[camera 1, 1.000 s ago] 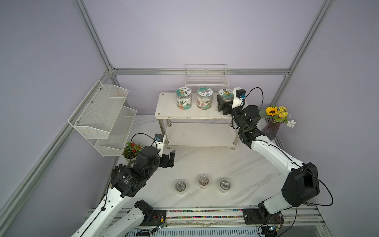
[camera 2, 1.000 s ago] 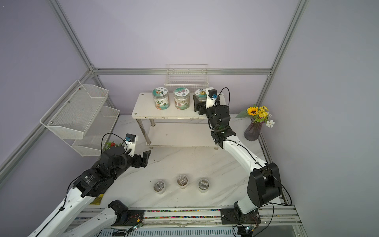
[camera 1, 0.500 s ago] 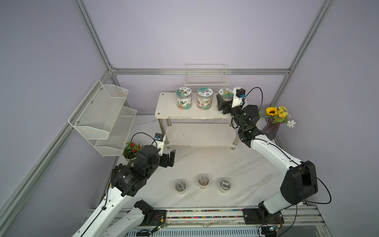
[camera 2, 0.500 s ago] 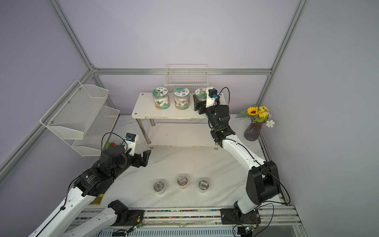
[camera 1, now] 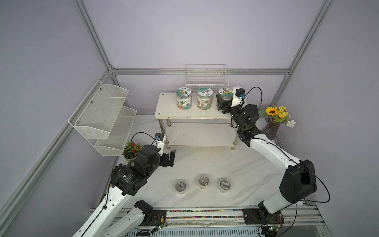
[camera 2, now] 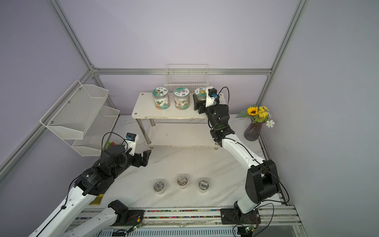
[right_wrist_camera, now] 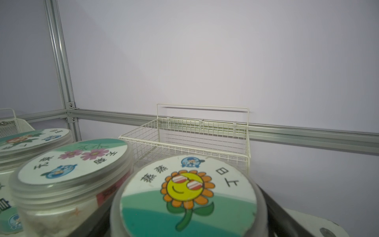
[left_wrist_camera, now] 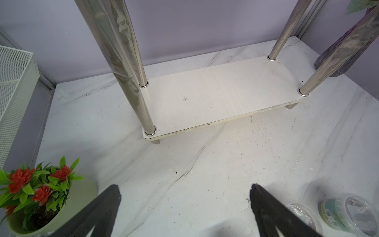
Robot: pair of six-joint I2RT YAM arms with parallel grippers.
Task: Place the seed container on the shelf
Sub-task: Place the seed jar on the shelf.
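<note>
Right jaws are clamped on the seed container (right_wrist_camera: 188, 195), one dark finger down each side of its sunflower lid. It stands upright on the top board of the shelf (camera 1: 170, 111), right at the right end. A corner screw (right_wrist_camera: 326, 231) shows just beside it in the right wrist view, so the board's edge is close there. On its other side the pink-flower jar (camera 1: 204, 98) sits just beside it with only a thin gap, and a third jar (camera 1: 184, 98) stands beyond. There's open board left of the jars and along the front edge, and the lower board is bare.

The right arm (camera 1: 270, 149) reaches long from the front rail, its wrist over the board's front right corner. The vase of sunflowers (camera 1: 274, 117) is near its forearm, apart. The wire basket (camera 1: 206, 80) hangs on the wall behind.

Left jaws are wide apart and hold nothing, hovering over the tabletop (camera 1: 205, 160) before the shelf's left front leg, with the left arm (camera 1: 131, 178) bent. The potted plant (camera 1: 132, 148) is near, the mesh rack (camera 1: 102, 115) is on the left wall, and three small cups (camera 1: 203, 180) stand out front.
</note>
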